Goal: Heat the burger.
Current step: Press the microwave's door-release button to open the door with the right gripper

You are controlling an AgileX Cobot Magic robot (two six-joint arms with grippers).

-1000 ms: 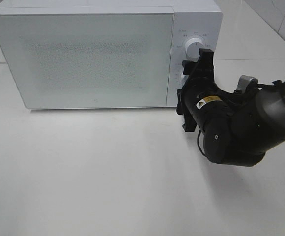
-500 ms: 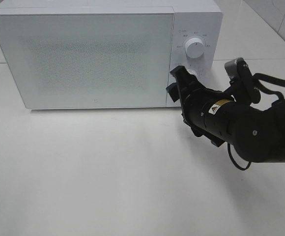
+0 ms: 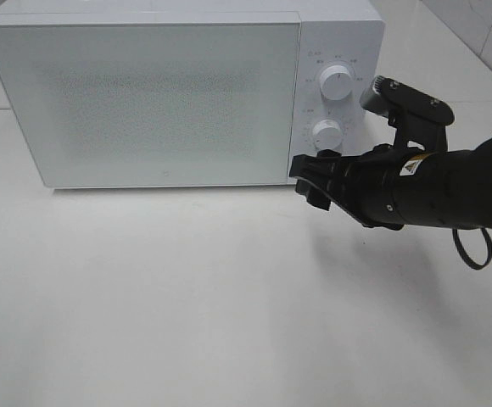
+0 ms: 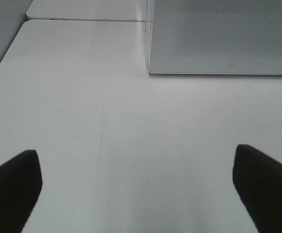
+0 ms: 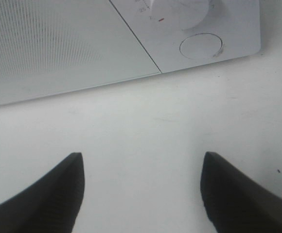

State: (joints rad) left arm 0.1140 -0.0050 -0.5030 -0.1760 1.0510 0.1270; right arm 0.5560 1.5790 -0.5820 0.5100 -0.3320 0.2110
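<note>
The burger is out of view in every frame. The white microwave (image 3: 144,93) stands at the back of the table with its door shut. My right gripper (image 3: 312,180) hangs just in front of the microwave's lower right corner, below the lower knob (image 3: 326,134), touching nothing. In the right wrist view the right gripper (image 5: 141,160) is open with bare table between its fingers, and the door's edge and a round button (image 5: 201,46) lie ahead. The left gripper (image 4: 136,155) is open and empty over the table, facing the microwave (image 4: 223,39).
The control panel carries an upper knob (image 3: 336,83) above the lower one. The white table (image 3: 187,297) stretches in front of the microwave. My right arm's black body (image 3: 450,191) lies across the right side, with a cable looping beneath it.
The right arm has swung down and back from the lower knob. Its gripper now sits low by the microwave's bottom right corner. The door stays shut.
</note>
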